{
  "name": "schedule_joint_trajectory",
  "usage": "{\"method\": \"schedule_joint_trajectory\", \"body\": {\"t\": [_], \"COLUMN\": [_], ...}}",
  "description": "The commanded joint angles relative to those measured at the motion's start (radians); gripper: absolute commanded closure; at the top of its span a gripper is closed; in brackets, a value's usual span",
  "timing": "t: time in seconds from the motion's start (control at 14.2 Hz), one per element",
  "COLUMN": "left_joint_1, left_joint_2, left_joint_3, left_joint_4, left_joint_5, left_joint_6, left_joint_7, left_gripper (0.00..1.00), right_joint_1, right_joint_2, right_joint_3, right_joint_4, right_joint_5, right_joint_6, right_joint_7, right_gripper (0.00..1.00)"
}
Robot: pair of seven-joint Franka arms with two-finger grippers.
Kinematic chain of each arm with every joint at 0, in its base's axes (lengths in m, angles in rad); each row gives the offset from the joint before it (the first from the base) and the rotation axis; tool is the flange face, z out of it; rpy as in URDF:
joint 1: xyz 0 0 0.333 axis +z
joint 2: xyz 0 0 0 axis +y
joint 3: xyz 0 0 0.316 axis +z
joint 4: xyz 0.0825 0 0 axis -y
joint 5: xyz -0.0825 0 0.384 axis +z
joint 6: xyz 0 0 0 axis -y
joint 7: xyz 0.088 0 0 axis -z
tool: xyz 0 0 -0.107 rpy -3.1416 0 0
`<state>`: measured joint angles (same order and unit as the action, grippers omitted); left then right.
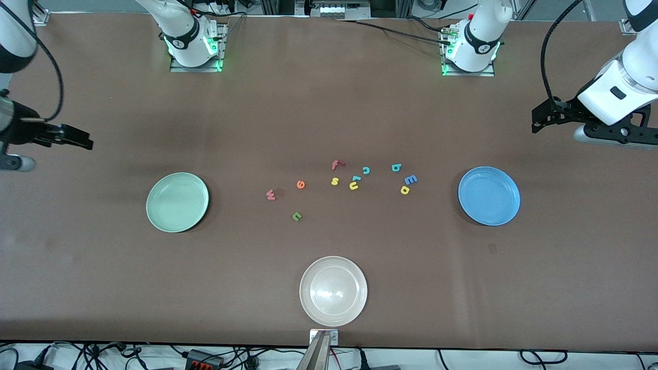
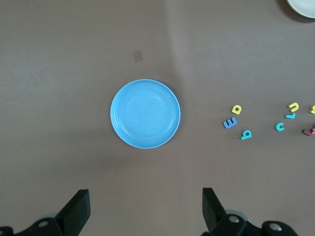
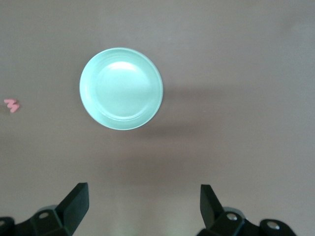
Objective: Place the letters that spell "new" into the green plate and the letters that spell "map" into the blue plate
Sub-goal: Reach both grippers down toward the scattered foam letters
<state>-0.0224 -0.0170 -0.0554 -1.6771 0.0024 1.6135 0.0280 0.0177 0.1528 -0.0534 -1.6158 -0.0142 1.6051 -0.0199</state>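
The green plate (image 1: 177,202) (image 3: 121,88) lies toward the right arm's end and holds nothing, as does the blue plate (image 1: 489,196) (image 2: 145,114) toward the left arm's end. Between them lie the pink w (image 1: 270,195) (image 3: 12,104), orange e (image 1: 300,184) and green n (image 1: 296,216). Closer to the blue plate are the teal p (image 1: 396,167) (image 2: 246,134), blue m (image 1: 410,179) (image 2: 230,122) and yellow a (image 1: 405,190) (image 2: 236,109). My left gripper (image 1: 536,122) (image 2: 146,206) hangs open high beside the blue plate. My right gripper (image 1: 85,142) (image 3: 144,204) hangs open high beside the green plate.
A whitish-beige plate (image 1: 333,291) sits near the table's front edge. Among the letters lie a red f (image 1: 336,164), yellow s (image 1: 334,181), yellow u (image 1: 353,186) and teal c (image 1: 366,170). A small brown patch (image 1: 492,248) marks the mat near the blue plate.
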Motion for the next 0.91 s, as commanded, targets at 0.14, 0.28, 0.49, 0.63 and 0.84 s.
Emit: {"method": "schedule_joint_trajectory", "body": {"t": [0.14,0.28,0.49,0.63,0.84], "left_joint_1": [-0.013,-0.036,-0.094,-0.140,-0.220], "left_joint_2": [0.057,0.124,0.225,0.293,0.423], "left_joint_3": [-0.011,-0.009,-0.009,-0.011,-0.009], "left_joint_4": [0.034,0.037,0.037,0.039,0.031], "left_joint_5": [0.018,0.018,0.018,0.010,0.002], "left_joint_6": [-0.029,-0.024,-0.014,0.034,0.192], "left_joint_7": [0.023,0.021,0.014,0.007,-0.040], "left_gripper": [0.00,0.00,0.00,0.00,0.00], "right_joint_1": [0.114,0.169,0.266,0.338,0.415], "right_joint_2": [0.124,0.177,0.249,0.296,0.382], "right_joint_3": [-0.002,-0.002,-0.003,-0.003,-0.003], "right_joint_4": [0.004,0.004,0.004,0.005,0.022], "right_joint_5": [0.054,0.100,0.117,0.105,0.105], "right_joint_6": [0.056,0.093,0.192,0.263,0.360], "right_joint_7": [0.015,0.017,0.044,0.110,0.196], "right_gripper": [0.00,0.00,0.00,0.00,0.00]}}
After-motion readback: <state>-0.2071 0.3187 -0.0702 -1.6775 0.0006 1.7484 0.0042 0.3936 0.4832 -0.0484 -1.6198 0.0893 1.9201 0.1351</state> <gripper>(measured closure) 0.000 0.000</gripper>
